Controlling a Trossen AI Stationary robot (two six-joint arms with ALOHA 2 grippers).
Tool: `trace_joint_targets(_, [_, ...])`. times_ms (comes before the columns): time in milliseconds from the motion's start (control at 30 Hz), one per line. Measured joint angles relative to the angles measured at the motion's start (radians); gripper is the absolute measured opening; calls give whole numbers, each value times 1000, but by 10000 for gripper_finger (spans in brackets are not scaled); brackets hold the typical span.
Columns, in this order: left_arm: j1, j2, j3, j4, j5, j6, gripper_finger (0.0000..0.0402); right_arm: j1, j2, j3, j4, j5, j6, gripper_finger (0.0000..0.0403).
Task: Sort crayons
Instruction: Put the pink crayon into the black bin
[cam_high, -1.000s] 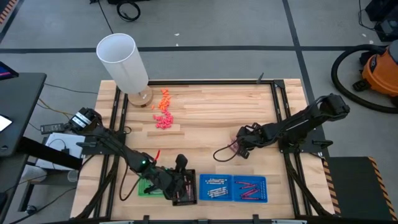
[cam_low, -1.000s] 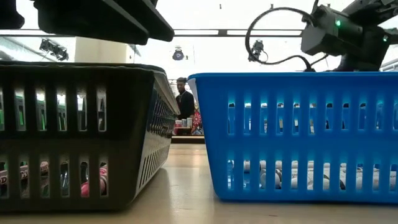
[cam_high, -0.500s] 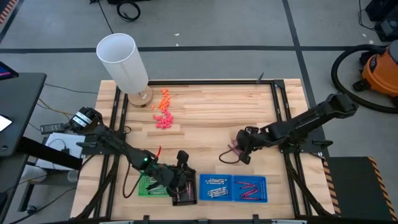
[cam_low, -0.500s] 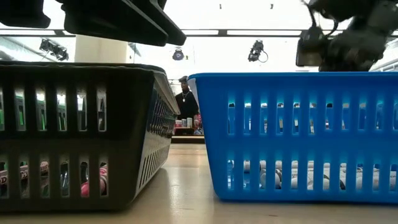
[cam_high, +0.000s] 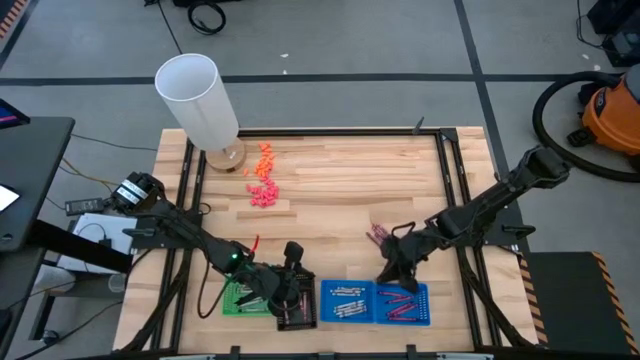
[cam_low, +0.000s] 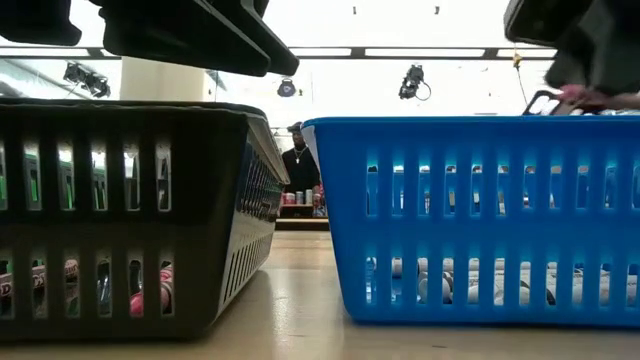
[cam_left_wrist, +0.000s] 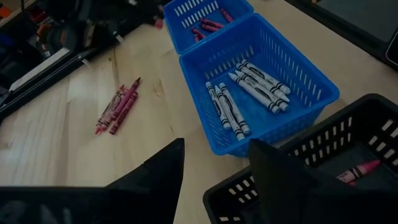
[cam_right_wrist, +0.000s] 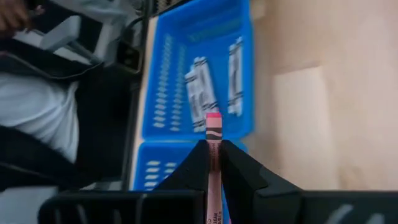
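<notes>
Two blue trays stand side by side at the table's near edge. One blue tray (cam_high: 347, 300) holds grey crayons (cam_left_wrist: 245, 93), the other blue tray (cam_high: 404, 303) holds magenta ones (cam_left_wrist: 208, 26). My right gripper (cam_high: 390, 274) hovers over that second tray's far rim, shut on a pink crayon (cam_right_wrist: 213, 140). A few magenta crayons (cam_high: 379, 236) lie loose on the wood, also in the left wrist view (cam_left_wrist: 118, 109). My left gripper (cam_left_wrist: 214, 180) stands open above the black basket (cam_high: 296, 306), which holds a magenta crayon (cam_left_wrist: 359, 168). My right gripper pinches the pink crayon's shaft (cam_right_wrist: 213, 157) between its two fingers. The crayon lies along the fingers and its end (cam_right_wrist: 213, 119) sticks out past the fingertips. The fingers slant down toward the table's near edge. The crayon is lifted clear of table and tray.
A white cylinder (cam_high: 198, 100) stands at the far left corner, with small orange and pink lumps (cam_high: 263, 176) beside it. A green piece (cam_high: 234, 298) lies left of the black basket. A black frame (cam_high: 452, 170) borders the table. A person (cam_low: 297, 160) stands far behind.
My right gripper has risen from the loose magenta crayons and gone toward the table's near edge, turning as it went, with the pink crayon between its shut fingers. It now stands over the blue trays. The crayon is lifted clear of the table.
</notes>
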Motion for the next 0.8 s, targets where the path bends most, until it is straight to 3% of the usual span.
trace_joint_targets(167, [4, 0, 0, 0, 0, -22, 190, 47, 0, 0, 6, 1, 53, 37])
trace_joint_targets(300, [16, 0, 0, 2, 8, -95, 190, 55, 0, 0, 46, 129, 38, 37])
trace_joint_targets(600, [99, 0, 0, 79, 9, -317, 190, 55, 0, 0, 361, 439, -304, 37])
trace_joint_targets(800, [161, 0, 0, 231, 9, -351, 190, 52, 0, 0, 601, 519, -574, 37])
